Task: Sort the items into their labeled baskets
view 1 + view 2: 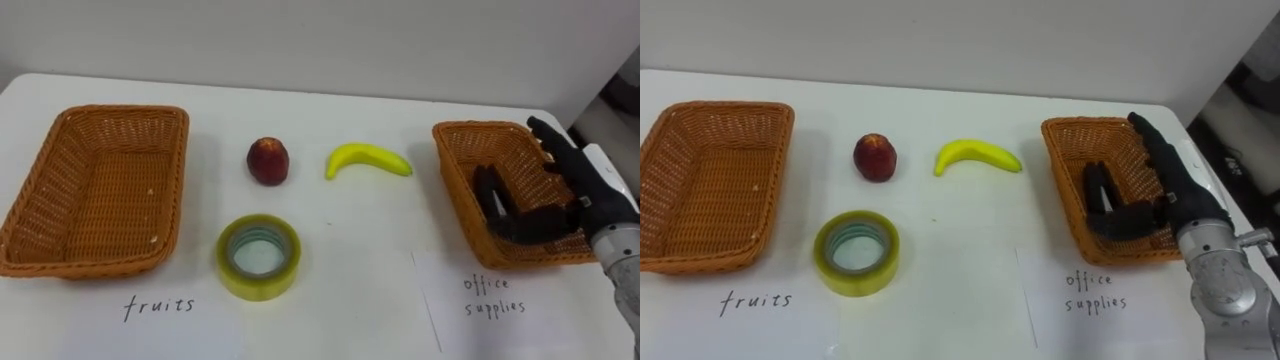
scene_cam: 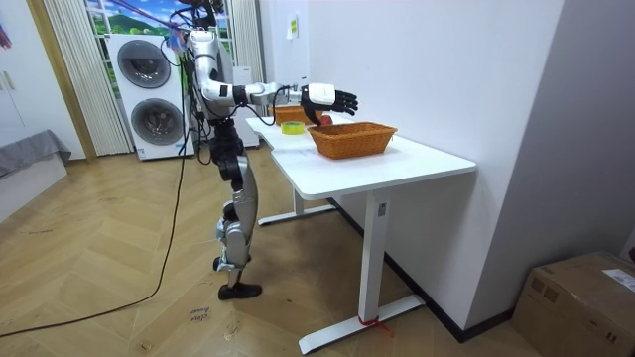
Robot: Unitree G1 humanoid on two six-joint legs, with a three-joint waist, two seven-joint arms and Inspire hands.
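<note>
While the robot stands at the white table (image 1: pixel 350 310), its right hand (image 1: pixel 572 200) hangs over the wicker basket labelled for office supplies (image 1: pixel 455 180), fingers loosely spread and holding nothing. Between this basket and the fruit basket (image 1: pixel 60 262) lie a red apple (image 1: pixel 268 160) and a banana (image 1: pixel 368 160). A roll of yellow-green tape (image 1: pixel 259 256) lies nearer the robot.
</note>
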